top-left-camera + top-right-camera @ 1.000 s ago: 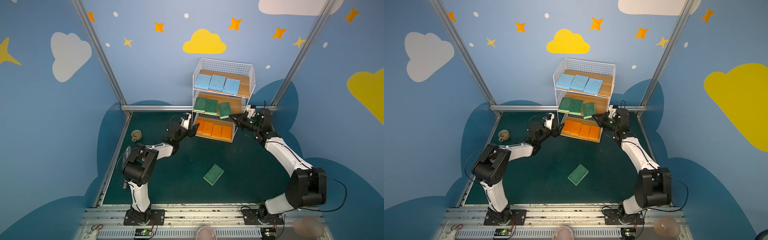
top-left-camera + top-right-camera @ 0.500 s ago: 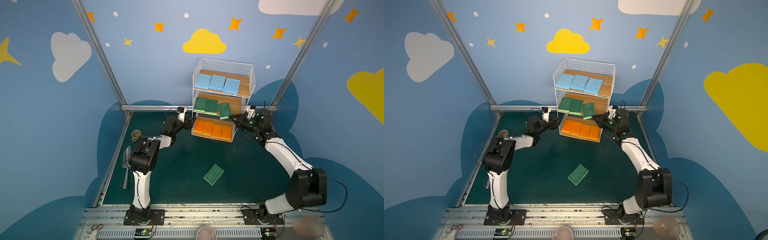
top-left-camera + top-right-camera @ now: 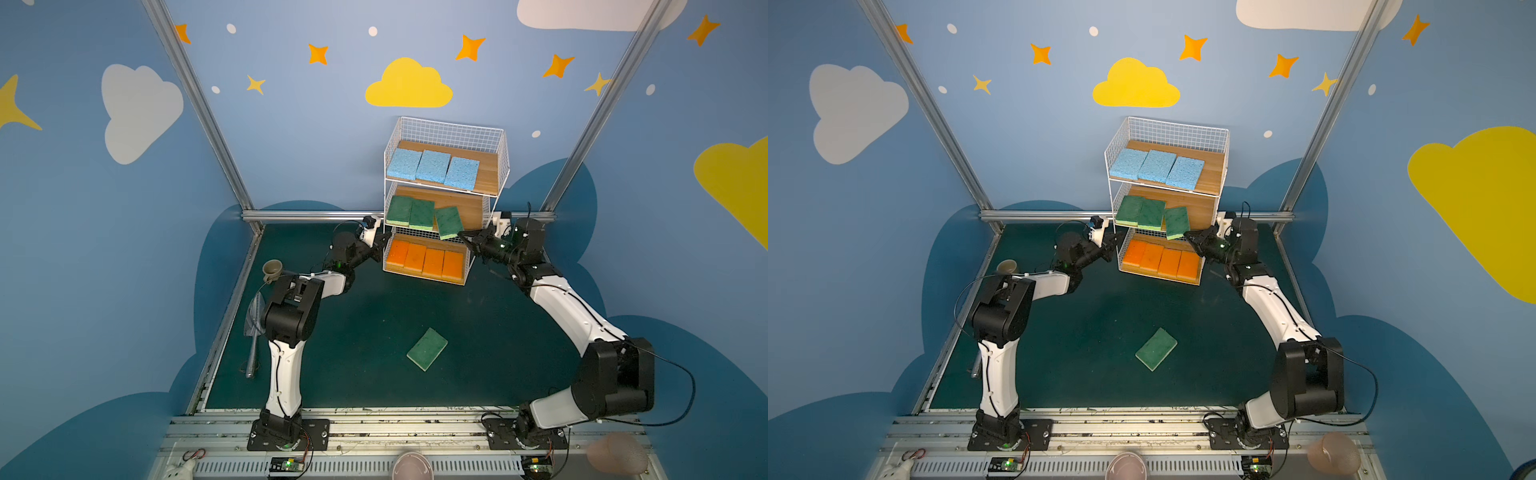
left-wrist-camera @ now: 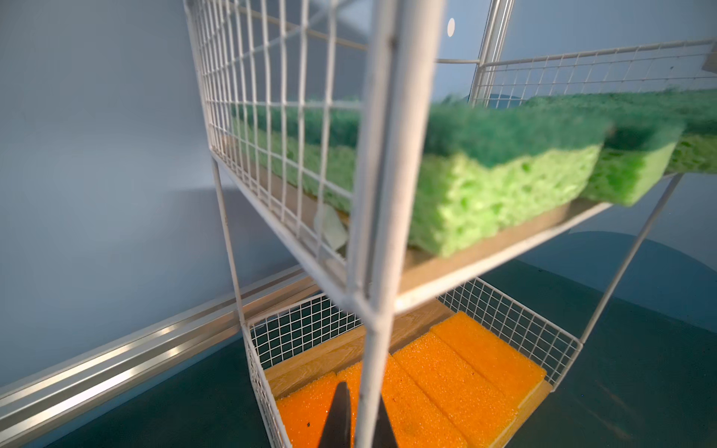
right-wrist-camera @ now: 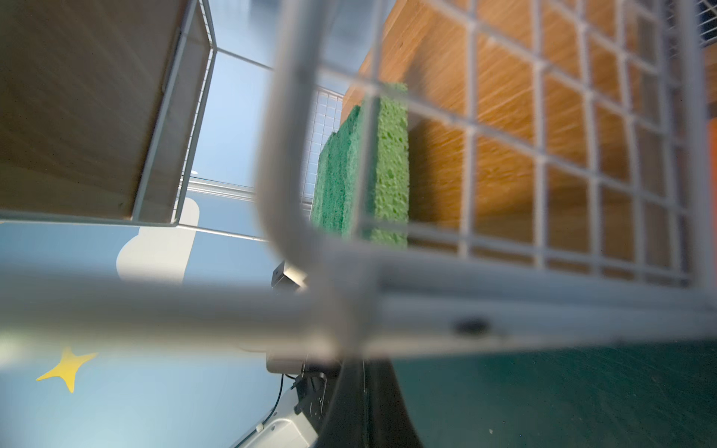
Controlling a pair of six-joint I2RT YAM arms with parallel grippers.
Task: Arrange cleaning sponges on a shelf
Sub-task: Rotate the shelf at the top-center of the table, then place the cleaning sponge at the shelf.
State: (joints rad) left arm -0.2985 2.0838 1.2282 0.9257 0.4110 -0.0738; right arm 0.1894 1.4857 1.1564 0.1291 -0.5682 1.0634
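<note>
Swinging over, the left pincer [image 4: 361, 411] has clamped the shelf [image 3: 449, 133] post; the right pincer [image 3: 462, 238] is closed on the opposite frame. One green sponge [image 3: 427, 348] lies diagonally on the bench [image 3: 353, 332], closer to the arm bases than both pincers are, and about equally near each.

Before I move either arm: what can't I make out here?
Right gripper: right wrist view, blurred bar of the white wire-grid shelf covers its tips.
Grey metal trowel: both top views, left arm hides part.
Tilted dark green sponge: top views, too small to see whether that gripper touches it.
</note>
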